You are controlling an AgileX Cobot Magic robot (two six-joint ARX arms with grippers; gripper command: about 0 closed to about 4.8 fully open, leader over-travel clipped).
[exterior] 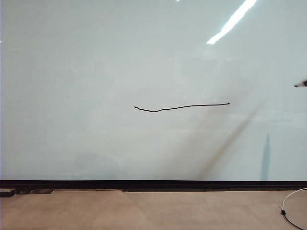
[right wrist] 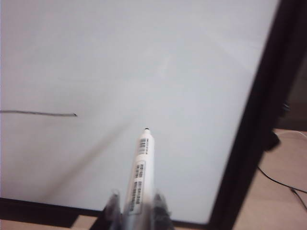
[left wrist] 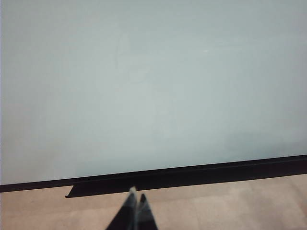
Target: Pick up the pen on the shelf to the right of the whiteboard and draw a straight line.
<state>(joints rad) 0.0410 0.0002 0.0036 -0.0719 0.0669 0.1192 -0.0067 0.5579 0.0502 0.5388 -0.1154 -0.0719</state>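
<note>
The whiteboard (exterior: 96,72) fills the exterior view, with a thin black straight line (exterior: 182,107) drawn across its middle, dipping slightly at its left end. The pen (right wrist: 140,167) is a whitish marker with a black tip, and my right gripper (right wrist: 135,201) is shut on its barrel. The tip points at the whiteboard (right wrist: 120,62) but stands off it, right of the line's end (right wrist: 38,113). In the exterior view only the pen tip (exterior: 301,84) shows at the right edge. My left gripper (left wrist: 135,195) is shut and empty, low before the whiteboard (left wrist: 144,86).
A black strip (exterior: 153,184) runs along the board's lower edge above the tan floor (exterior: 144,211). A white cable with a black end (exterior: 288,206) lies at the lower right. The board's dark right frame (right wrist: 259,120) stands beside the pen.
</note>
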